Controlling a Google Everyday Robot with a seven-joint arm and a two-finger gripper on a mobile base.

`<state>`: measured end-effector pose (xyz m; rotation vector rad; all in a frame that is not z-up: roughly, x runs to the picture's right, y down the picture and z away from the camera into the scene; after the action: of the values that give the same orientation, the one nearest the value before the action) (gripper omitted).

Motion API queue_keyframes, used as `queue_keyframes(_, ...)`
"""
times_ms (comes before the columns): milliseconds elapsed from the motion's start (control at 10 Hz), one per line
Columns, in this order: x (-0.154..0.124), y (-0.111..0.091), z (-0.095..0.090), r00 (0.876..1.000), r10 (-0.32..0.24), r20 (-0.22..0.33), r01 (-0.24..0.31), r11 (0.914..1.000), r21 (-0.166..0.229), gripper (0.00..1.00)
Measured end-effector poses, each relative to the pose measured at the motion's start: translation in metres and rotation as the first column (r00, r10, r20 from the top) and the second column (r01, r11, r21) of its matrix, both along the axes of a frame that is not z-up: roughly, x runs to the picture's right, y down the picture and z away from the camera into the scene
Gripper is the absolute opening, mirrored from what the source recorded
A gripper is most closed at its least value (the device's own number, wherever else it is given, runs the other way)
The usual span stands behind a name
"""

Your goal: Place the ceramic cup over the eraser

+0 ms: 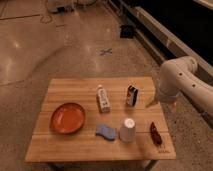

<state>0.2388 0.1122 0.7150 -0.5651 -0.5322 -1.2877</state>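
Observation:
The ceramic cup (pixel 127 130) is small, plain and white, and stands near the front edge of the wooden table (pixel 75 90), right of centre. The eraser (pixel 131 96) is a small upright dark block with white and red marks, behind the cup and apart from it. My white arm (pixel 176 75) reaches in from the right. The gripper (pixel 150 103) hangs at the table's right edge, just right of the eraser, holding nothing that I can see.
A white labelled bottle (pixel 103 98) lies left of the eraser. An orange plate (pixel 67 118) lies at the left. A flat light-blue piece (pixel 105 131) lies left of the cup, a dark red elongated object (pixel 155 133) right of it. A dark railing (pixel 165 35) runs behind.

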Motion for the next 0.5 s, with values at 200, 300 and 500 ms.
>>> queue_keyframes(200,-0.035,0.019,-0.002,0.993,-0.059,0.102,0.059,0.9983,0.006,0.8)
queue_keyframes(300,-0.044,0.025,-0.001,0.987,-0.083,0.141,0.082,0.9965,0.015,0.8)
queue_keyframes(500,-0.059,0.033,0.0,0.973,-0.116,0.2,0.111,0.9932,0.035,0.8)
